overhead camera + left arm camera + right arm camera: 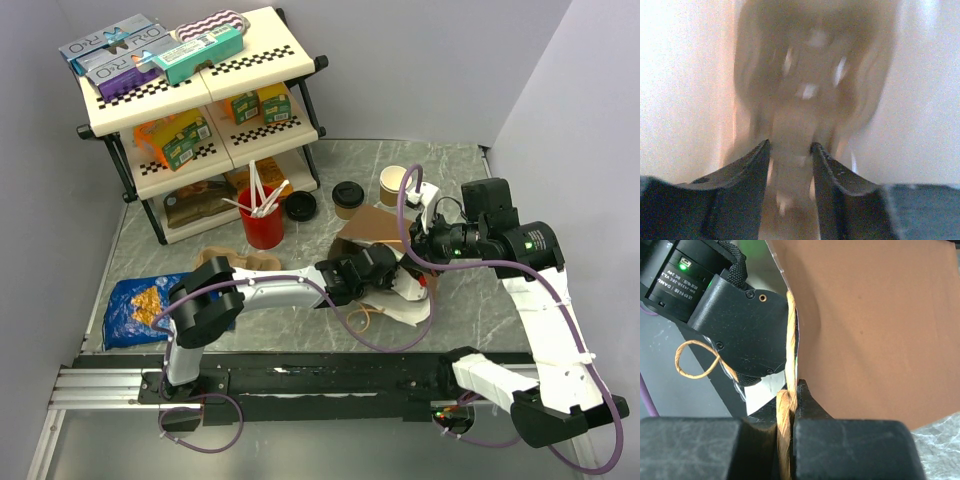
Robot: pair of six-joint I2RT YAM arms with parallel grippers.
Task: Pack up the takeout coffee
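Two grippers work the paper bag [372, 230]: the right gripper [791, 392] is clamped on its twine handle [790, 330]; whether the left gripper [790, 147] grasps anything is unclear. The takeout coffee [347, 197] stands just behind the bag. Opening it seems underway; next, one arm must fetch the cup.

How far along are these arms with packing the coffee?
Early stage. The coffee is not packed: the tan paper cup with the black lid stands on the grey table, outside the brown paper bag. In hand: the right gripper pinches the bag's twine handle, and the left gripper is at the bag's mouth. Left: lifting the cup inside.
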